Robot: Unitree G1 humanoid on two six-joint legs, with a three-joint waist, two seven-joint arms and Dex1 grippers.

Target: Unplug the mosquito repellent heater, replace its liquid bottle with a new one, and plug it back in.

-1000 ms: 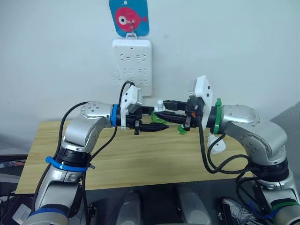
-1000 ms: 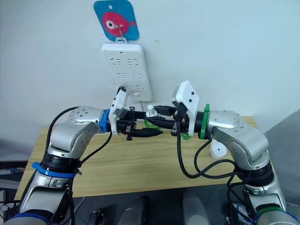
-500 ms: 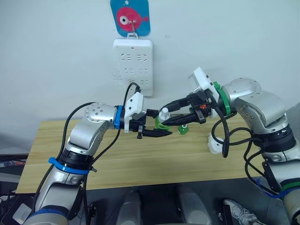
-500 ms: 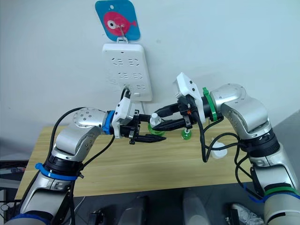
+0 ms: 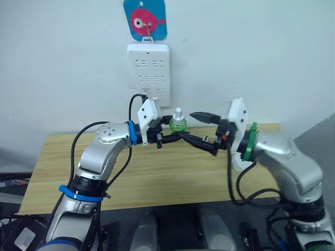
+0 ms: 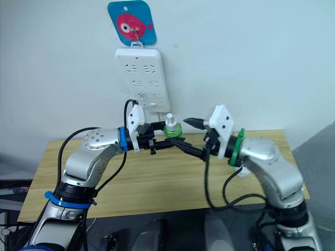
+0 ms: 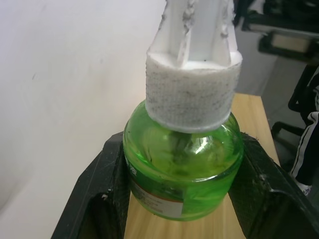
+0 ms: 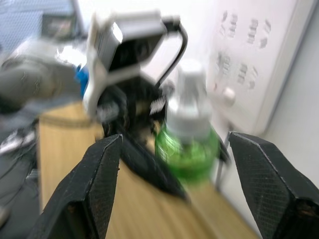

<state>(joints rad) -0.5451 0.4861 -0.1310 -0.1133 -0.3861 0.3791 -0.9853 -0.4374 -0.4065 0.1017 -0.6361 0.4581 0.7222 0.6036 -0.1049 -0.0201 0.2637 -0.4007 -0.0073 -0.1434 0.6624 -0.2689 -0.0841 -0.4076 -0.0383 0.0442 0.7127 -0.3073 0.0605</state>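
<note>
My left gripper (image 5: 177, 133) is shut on a green liquid bottle (image 5: 178, 124) with a white neck, held upright above the table just below the power strip. In the left wrist view the bottle (image 7: 182, 149) sits clamped between both black fingers (image 7: 99, 199). My right gripper (image 5: 200, 129) is open just right of the bottle, not touching it. In the right wrist view the bottle (image 8: 187, 144) lies ahead between the spread fingers (image 8: 102, 184). A small white shape on the table, likely the mosquito repellent heater (image 5: 236, 164), is mostly hidden behind my right forearm.
A white multi-socket power strip (image 5: 148, 73) hangs on the wall under a blue fish tag (image 5: 145, 20). The wooden table (image 5: 157, 178) runs below both arms. Black cables loop beside each wrist.
My left gripper has kept hold of the green bottle. My right arm has dropped and drawn back to the right, its fingers now apart and off the bottle.
</note>
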